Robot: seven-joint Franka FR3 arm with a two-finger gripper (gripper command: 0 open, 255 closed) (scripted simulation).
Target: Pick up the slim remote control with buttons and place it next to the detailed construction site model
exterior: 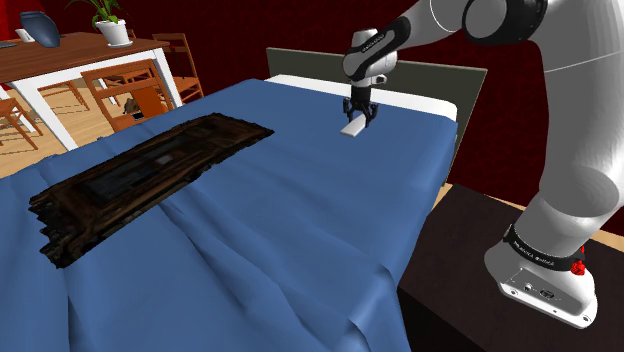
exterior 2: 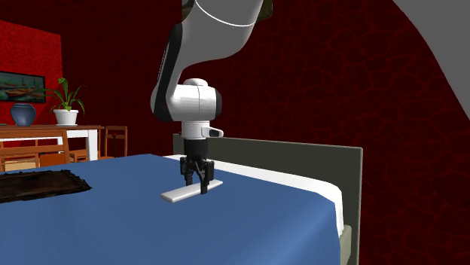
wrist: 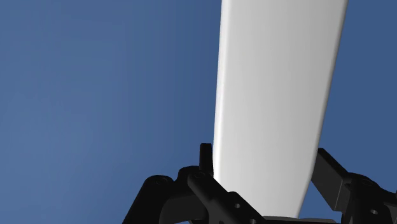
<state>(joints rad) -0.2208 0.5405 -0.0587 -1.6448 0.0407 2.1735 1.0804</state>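
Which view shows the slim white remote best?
Second exterior view: the slim white remote control shows whole and side-on against the blue bedspread, with the black gripper clasping it around the middle. Shoulder view: small, partly covered by the gripper. Wrist view: close plain face, far end cut off.

Even, soft light across the blue bed [exterior: 300, 200], folds shading darker toward six o'clock; red wall [exterior 2: 324, 83] sits dim at twelve; white remote [wrist: 280, 89] glows bright.

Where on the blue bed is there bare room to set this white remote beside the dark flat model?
Bare blue bedcover lies between the dark flat rectangular model and the black gripper clasping the slim white remote. Tightest: the narrow strip on the model's side facing the wooden chairs.
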